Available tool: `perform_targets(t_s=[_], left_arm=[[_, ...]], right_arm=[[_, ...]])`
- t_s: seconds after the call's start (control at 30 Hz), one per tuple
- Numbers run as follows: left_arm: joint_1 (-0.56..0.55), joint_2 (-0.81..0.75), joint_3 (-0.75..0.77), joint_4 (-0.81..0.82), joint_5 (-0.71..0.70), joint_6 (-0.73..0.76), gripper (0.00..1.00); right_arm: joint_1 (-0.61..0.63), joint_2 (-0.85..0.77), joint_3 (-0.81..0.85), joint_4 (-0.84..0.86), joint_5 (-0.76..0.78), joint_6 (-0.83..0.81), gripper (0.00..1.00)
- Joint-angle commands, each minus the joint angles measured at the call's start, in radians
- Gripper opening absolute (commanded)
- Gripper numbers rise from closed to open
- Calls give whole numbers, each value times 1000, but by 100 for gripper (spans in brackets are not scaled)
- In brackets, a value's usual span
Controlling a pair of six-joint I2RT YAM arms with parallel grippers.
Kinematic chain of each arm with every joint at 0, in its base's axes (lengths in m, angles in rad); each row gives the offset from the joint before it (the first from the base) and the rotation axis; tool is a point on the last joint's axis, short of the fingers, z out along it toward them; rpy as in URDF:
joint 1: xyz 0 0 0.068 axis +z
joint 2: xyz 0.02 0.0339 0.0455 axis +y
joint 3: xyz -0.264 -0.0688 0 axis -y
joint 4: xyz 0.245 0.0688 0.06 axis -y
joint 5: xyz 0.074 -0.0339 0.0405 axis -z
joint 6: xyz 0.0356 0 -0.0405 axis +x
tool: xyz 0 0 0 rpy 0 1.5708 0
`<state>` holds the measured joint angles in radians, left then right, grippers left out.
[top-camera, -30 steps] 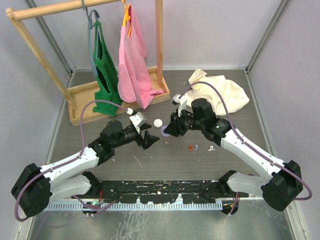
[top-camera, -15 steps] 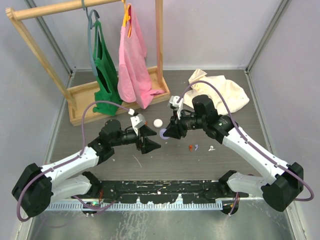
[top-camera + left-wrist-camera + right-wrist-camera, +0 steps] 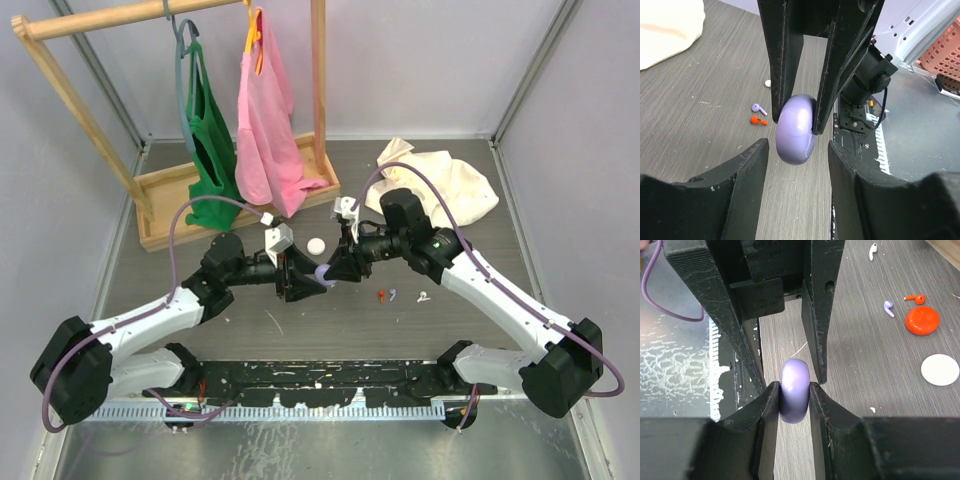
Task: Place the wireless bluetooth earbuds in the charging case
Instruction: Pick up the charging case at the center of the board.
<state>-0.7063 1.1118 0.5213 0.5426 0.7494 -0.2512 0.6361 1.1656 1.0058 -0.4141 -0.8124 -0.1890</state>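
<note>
Firmly, the jaws of the right gripper clamp the lilac charging case; the left gripper holds its jaws open around it.

Wooden clothes rack on the counter, well beyond the left hand and off to its left. Hanging side by side from its rail: green bag on a teal hanger, pink bag on an orange hanger. Cream cloth heaped well beyond the right hand, off to its right. Pinkish slotted basket past the counter's edge.
</note>
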Motion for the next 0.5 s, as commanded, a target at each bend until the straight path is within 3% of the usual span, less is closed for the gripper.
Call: perform_targets(t_s=[0.0,0.2,0.47], left_arm=[[4,21,47,101,67,-26,50],[5,43,59,102,94,-38,41],[4,63,71,103,116,-48,22]], right_arm=[[7,-2,45,19,-37,-30,7],[6,-1,45,14,-56,-42,7],[8,6,46,8,-65,-52,10]])
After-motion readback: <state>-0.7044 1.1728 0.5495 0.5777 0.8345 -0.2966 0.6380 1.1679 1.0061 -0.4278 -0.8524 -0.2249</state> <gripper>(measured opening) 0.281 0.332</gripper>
